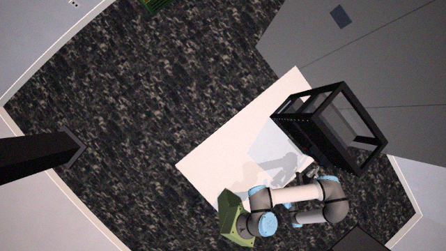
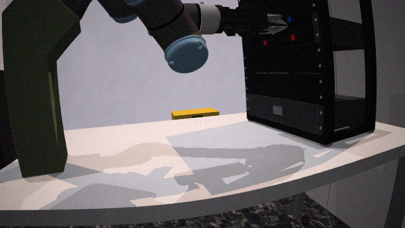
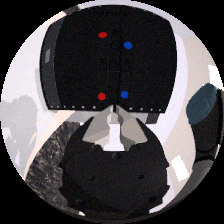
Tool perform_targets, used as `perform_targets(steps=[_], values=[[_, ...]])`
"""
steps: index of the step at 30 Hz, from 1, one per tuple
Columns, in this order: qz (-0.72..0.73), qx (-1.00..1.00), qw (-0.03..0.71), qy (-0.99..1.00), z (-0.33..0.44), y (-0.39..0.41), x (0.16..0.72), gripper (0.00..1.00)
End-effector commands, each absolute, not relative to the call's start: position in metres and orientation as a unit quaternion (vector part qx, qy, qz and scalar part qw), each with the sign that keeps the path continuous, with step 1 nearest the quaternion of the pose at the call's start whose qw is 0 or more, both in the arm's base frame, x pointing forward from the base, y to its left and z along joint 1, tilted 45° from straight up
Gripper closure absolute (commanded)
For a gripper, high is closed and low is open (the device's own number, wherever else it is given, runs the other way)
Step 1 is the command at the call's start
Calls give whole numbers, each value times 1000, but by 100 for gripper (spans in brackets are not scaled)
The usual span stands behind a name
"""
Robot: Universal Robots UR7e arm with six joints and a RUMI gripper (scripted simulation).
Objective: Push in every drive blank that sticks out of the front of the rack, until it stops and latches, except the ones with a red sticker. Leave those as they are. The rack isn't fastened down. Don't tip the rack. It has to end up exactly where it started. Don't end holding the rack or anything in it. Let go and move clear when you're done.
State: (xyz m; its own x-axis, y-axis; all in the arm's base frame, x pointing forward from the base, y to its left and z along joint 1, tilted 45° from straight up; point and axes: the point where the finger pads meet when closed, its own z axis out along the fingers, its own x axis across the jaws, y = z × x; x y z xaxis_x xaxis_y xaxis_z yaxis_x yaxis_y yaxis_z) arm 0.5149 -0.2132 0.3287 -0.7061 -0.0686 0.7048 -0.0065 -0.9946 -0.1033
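The black open-frame rack [image 1: 303,136] [image 2: 285,82] [image 3: 75,65] stands on the right end of the white table [image 1: 223,153] [image 2: 126,136]. Its upper front carries drive blanks marked with stickers. In the wrist view there is a red sticker [image 3: 103,35] and a blue sticker [image 3: 128,45] above, and a red sticker [image 3: 102,96] and a blue sticker [image 3: 124,94] below. I cannot tell how far each blank sticks out. My gripper [image 1: 313,171] [image 2: 281,23] [image 3: 114,105] is shut and empty. It points at the rack front, close to the stickers and apart from them.
A grey panel [image 2: 278,111] fills the rack's bottom slot. The green arm pedestal [image 1: 231,216] [image 2: 31,88] stands at the table's near left. A yellow box [image 2: 195,113] lies beyond the far table edge. The rack stands near the table's right edge.
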Motion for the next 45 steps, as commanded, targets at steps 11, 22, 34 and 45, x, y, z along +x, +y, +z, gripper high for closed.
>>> perform_targets(steps=[11, 22, 34, 45], values=[[-922, -383, 17, 49, 329, -213, 515, 100], [-922, -383, 17, 49, 329, -212, 514, 100], [-922, -383, 17, 49, 330, -185, 505, 100], [-922, -383, 17, 49, 332, -136, 489, 100]])
